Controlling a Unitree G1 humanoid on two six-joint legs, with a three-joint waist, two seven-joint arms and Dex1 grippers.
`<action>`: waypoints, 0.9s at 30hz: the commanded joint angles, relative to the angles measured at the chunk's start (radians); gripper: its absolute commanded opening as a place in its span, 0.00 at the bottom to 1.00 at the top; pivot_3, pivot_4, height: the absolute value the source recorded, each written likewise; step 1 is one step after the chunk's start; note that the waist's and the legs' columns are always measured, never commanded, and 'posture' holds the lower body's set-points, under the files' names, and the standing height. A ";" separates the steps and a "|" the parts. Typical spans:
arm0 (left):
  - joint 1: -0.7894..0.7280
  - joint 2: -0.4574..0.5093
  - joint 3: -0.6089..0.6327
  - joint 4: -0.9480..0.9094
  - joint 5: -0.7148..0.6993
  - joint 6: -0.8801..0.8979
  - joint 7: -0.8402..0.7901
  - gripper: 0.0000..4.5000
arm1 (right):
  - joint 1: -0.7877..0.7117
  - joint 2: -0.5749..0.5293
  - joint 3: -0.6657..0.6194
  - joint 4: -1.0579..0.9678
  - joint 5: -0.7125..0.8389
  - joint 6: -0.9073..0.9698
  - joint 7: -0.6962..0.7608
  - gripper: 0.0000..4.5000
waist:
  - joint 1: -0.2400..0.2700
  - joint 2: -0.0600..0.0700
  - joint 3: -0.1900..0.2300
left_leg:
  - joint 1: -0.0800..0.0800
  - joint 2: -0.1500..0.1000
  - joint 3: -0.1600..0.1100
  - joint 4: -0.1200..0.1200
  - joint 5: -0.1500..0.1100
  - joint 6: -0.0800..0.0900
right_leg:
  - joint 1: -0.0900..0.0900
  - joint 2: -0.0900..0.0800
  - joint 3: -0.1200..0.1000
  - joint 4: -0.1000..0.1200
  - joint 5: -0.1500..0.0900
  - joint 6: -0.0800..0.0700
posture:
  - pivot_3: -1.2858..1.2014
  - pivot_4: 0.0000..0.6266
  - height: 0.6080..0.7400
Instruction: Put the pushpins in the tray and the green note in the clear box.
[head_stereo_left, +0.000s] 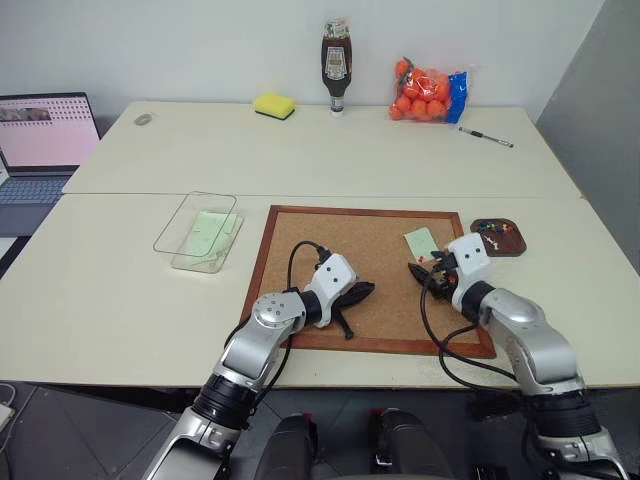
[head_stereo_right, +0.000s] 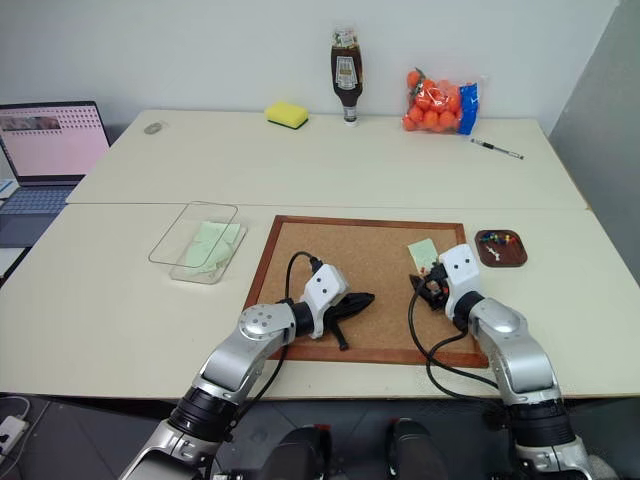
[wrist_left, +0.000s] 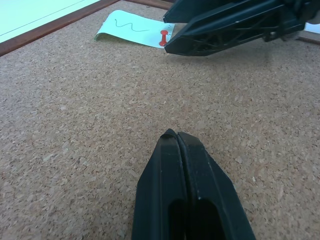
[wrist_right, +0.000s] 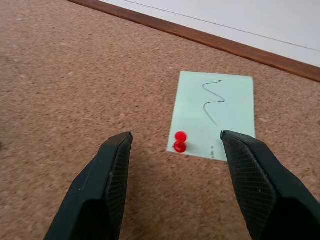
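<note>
We list: cork board (head_stereo_left: 370, 275) on pale table (head_stereo_left: 120, 290); left gripper (head_stereo_left: 358, 293) closed, empty; right gripper (wrist_right: 175, 150) spread, empty, at red pushpin (wrist_right: 179, 141) fixing scribbled green note (wrist_right: 212, 115); right, tray (head_stereo_left: 498, 238) with pins; left, clear box (head_stereo_left: 198, 232) holding green slips

No readable text, green note (wrist_right: 212, 114) bears only a pen squiggle

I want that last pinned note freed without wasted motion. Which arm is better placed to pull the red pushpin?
The right. The right gripper is open, with the red pushpin on the green note between its fingers. The left gripper is shut, resting mid cork board, farther from the pin.
</note>
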 joint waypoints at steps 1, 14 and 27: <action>0.014 0.003 -0.016 0.007 0.011 0.020 0.000 0.00 | -0.030 0.005 0.000 0.026 -0.018 -0.050 0.005 0.62 | 0.000 0.000 0.000 | 0.000 0.000 0.000 0.000 0.000 0.000 | 0.000 0.000 0.000 0.000 0.000 0.000 | 0.52 0.24 1.00; 0.016 0.007 -0.011 0.011 0.010 0.016 0.000 0.00 | -0.037 0.007 0.013 0.058 -0.053 -0.091 0.024 0.02 | 0.000 0.000 0.000 | 0.000 0.000 0.000 0.000 0.000 0.000 | 0.000 0.000 0.000 0.000 0.000 0.000 | 0.52 0.24 1.00; 0.014 0.010 -0.007 0.029 0.010 -0.001 -0.003 0.00 | -0.009 0.022 -0.031 -0.081 -0.031 -0.188 0.015 0.00 | 0.000 0.000 0.000 | 0.000 0.000 0.000 0.000 0.000 0.000 | 0.000 0.000 0.000 0.000 0.000 0.000 | 0.52 0.24 1.00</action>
